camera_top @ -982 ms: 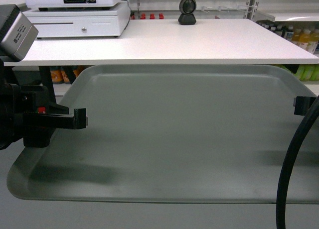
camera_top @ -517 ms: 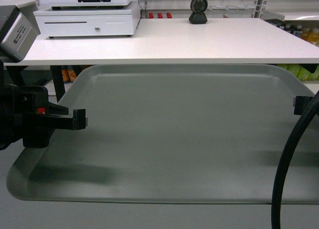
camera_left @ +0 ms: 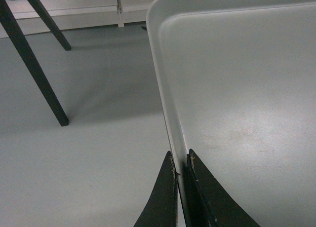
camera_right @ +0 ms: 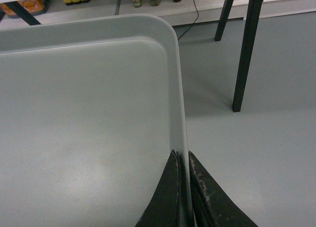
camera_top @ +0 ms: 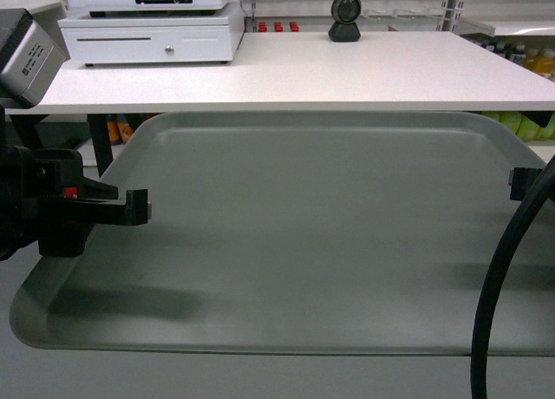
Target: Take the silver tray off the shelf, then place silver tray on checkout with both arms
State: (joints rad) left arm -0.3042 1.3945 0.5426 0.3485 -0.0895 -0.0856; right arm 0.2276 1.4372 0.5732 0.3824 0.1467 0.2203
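Silver tray [camera_top: 303, 234] held level in mid-air, fills lower head view, far edge at 12 o'clock just short of checkout [camera_top: 295, 74] front edge. Left gripper [camera_left: 180, 187] clenched on tray's left rim, 9 o'clock side. Right gripper [camera_right: 183, 187] pinching right rim, 3 o'clock side. Cash register [camera_top: 152, 22] at checkout's 10 o'clock corner; scanner [camera_top: 345, 17] at 12 o'clock. Grey floor [camera_left: 84, 153] below, dark table legs [camera_right: 246, 49] beyond tray

Matt grey metal silver tray [camera_top: 303, 234]; smooth white checkout [camera_top: 347, 74] top.
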